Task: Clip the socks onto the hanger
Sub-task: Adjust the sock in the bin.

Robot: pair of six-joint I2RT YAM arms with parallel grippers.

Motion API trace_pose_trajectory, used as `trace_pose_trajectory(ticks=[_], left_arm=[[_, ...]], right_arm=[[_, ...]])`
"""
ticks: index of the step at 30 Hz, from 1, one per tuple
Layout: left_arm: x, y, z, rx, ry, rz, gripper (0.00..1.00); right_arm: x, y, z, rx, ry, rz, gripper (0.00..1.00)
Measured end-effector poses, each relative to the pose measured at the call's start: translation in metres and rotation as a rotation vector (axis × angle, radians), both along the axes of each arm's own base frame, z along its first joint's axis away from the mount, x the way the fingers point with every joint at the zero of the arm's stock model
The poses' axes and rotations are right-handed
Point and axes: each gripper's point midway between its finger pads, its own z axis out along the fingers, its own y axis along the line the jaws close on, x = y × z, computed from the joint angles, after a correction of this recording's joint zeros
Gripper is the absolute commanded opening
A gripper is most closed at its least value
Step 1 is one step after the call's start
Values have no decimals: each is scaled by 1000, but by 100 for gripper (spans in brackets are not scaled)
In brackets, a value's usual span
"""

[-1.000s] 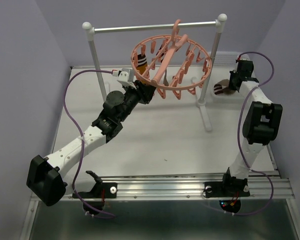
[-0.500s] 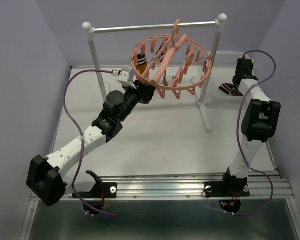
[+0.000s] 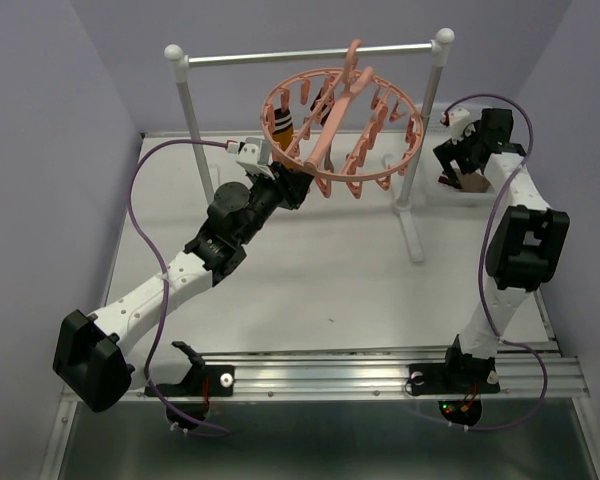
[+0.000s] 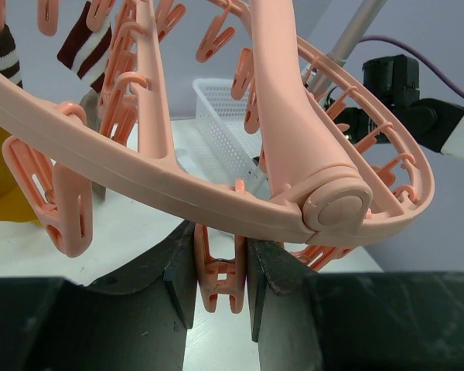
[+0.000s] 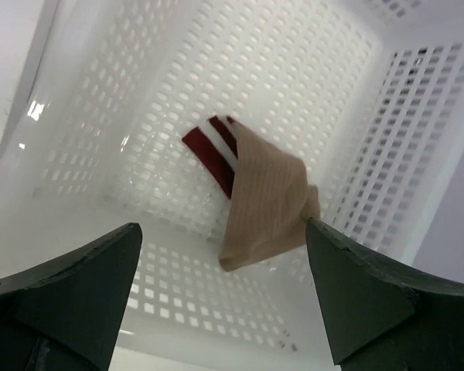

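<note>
**A:** Where's the sock rn?

**B:** In the white basket (image 5: 356,100), far right of the table, past the right post of the rail stand (image 3: 250,56). The sock (image 5: 264,193) lies loose on the basket floor, folded. Tan part on top, dark-red & white cuff poking out.

**A:** Which way from ur hand?

**B:** Straight under my right hand (image 5: 220,228). The wrist cam looks down into the basket & the sock sits btwn my two fingers, a bit closer to one of them. No contact. Fingers are spread wide, nothing in them.

**A:** Long axis?

**B:** Cuff to toe runs diagonal in the wrist view, so roughly across the line my fingers close on. I think a drop straight down w/ a small shift toward the tan fold puts a finger on either side. Risk imo: a tip snags the mesh floor, or I pinch only one layer.

**A:** And the other arm?

**B:** My left hand (image 4: 220,259) is well apart from the basket, at the near-left rim of the hanger (image 4: 139,182). Fingers are narrow, squeezed on one pink clip (image 4: 220,282) hanging below the rim. Can't tell if the clip's mouth is open. A mustard sock (image 3: 283,124) hangs on the far-left side already.

**A:** So right does the pick.

**B:** Yep, only right is near it. After that the sock has to go left, over to the clip I hold.
</note>
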Motion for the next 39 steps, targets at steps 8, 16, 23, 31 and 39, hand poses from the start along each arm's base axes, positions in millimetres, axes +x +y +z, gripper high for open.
trace_pose_trajectory(ticks=[8, 16, 23, 31, 39], left_arm=[[-1, 0, -2, 16, 6, -2, 0], [-2, -5, -2, 28, 11, -21, 0], [-2, -6, -6, 43, 15, -22, 0], [-1, -5, -7, 51, 13, -20, 0], [-1, -5, -7, 52, 13, -11, 0]], right_arm=[[58, 3, -12, -3, -4, 122, 89], [83, 0, -82, 23, 107, 124, 88], [93, -3, -82, 15, 97, 117, 87], [92, -8, -87, 8, 107, 107, 84], [91, -13, -89, 42, 105, 95, 80]])
